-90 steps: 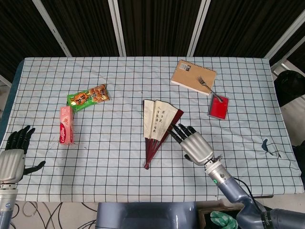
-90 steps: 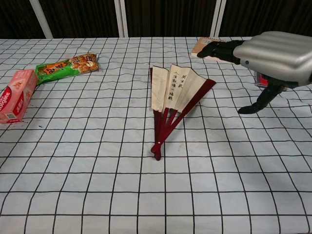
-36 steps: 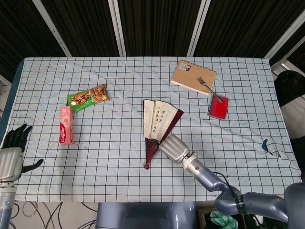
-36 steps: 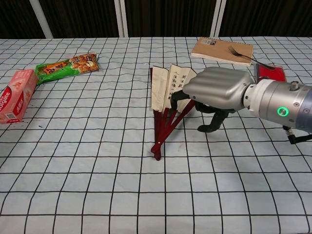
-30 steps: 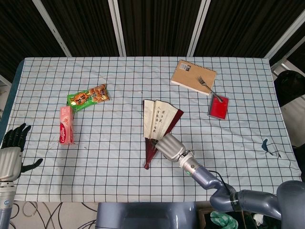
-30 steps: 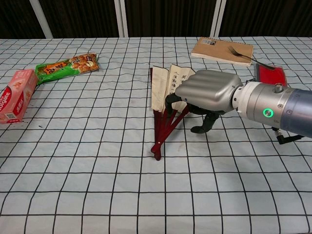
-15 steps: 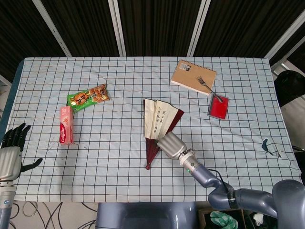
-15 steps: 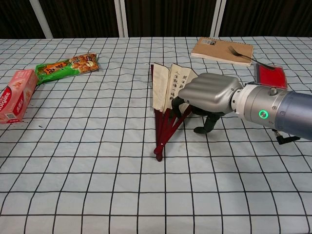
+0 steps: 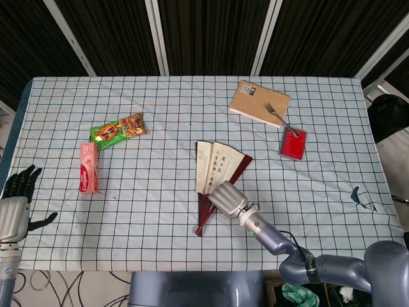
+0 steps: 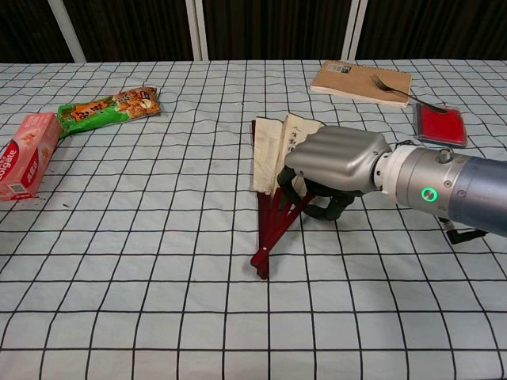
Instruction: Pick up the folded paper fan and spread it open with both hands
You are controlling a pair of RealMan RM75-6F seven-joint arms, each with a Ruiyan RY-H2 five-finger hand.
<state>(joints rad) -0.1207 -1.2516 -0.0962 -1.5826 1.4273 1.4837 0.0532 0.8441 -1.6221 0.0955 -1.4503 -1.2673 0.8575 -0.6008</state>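
Note:
The paper fan lies partly spread on the checked cloth, cream leaves up and dark red ribs running down to its pivot. My right hand is over the ribs just below the paper. In the chest view its fingers and thumb curl around the ribs of the fan, and the right hand hides the fan's right edge. My left hand hovers off the table's near left corner with its fingers spread, holding nothing; the chest view does not show it.
A pink toothpaste box and a green snack bag lie at the left. A brown notebook with a fork on it and a red box sit at the back right.
My right hand came down onto the fan's ribs and its thumb curled in. The fan shifted a little right and toward me. The left hand barely moved.

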